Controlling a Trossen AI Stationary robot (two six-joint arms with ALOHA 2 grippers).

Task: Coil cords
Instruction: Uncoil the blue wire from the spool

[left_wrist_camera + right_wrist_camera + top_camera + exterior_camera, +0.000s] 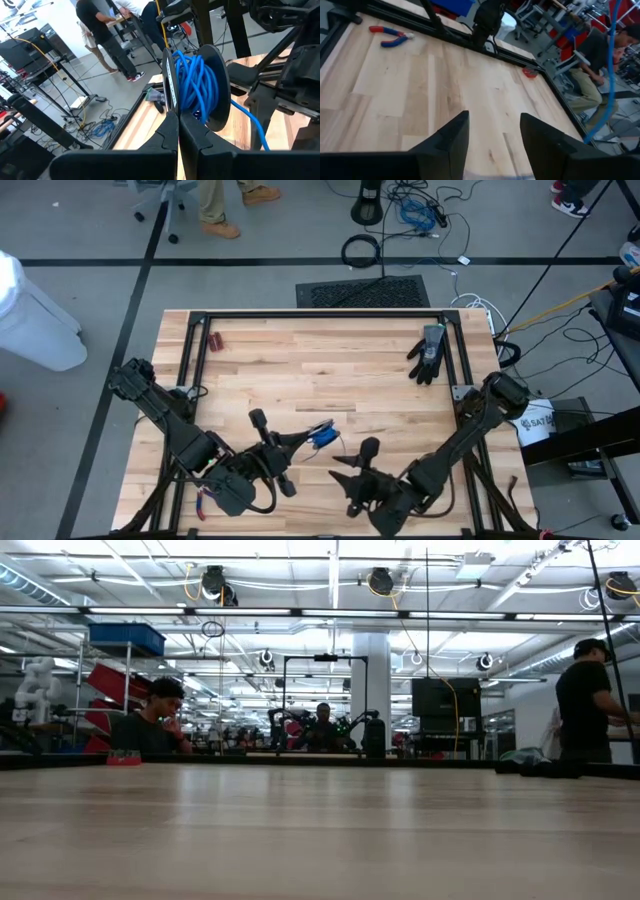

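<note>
The cord [196, 82] is bright blue and wound on a black spool [216, 90]. My left gripper [305, 438] is shut on the spool above the table's near middle; in the high view the spool [322, 436] shows as a small blue spot. A loose length of cord [252, 125] runs off the spool and shows again beside my right gripper as a blue line [609, 75]. My right gripper [492, 137] stands open a little right of the spool, nothing between its fingers. Neither gripper shows in the low view. My left gripper pinches the rim of the spool's near flange [172, 107] between its two shut fingers [167, 137]. The fingers reach out about level toward the table's right. The spool stands on edge beyond the fingertips, lifted clear of the table, with the loose cord trailing off it.
A black glove [428, 355] lies at the far right of the table. Red-and-blue-handled pliers [392, 36] lie near the front left corner. A black frame [320, 314] runs along the far edge and both sides. People sit and stand beyond the table.
</note>
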